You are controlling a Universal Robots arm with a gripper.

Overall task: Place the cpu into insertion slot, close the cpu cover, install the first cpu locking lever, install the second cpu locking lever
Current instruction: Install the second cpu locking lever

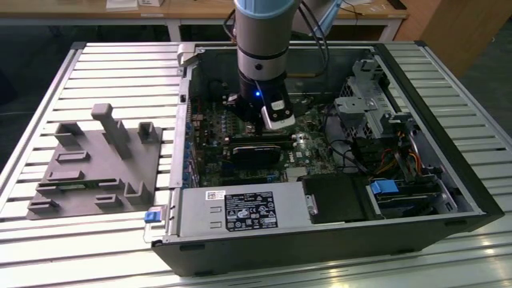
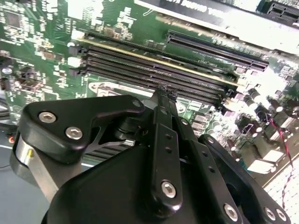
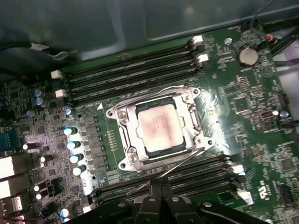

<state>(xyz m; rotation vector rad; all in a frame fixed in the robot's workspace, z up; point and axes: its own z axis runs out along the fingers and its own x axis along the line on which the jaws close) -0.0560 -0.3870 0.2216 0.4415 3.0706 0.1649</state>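
First wrist view: cpu (image 3: 160, 128) flat, dull beige, seated in slot (image 3: 122, 140); silver cover (image 3: 194, 122) down; thin lever (image 3: 184, 163) angled beside RAM slots (image 3: 126, 77). Gripper (image 3: 160, 185) jaws pinched together, holding nothing.

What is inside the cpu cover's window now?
In the first wrist view, the cpu lies inside the window of the cpu cover, its dull metal top showing. The insertion slot under it is covered, so its contacts cannot be seen.

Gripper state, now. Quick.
Gripper: shut, fingers pressed together, holding nothing; it hangs over the motherboard, beside the cpu seated under the cpu cover.
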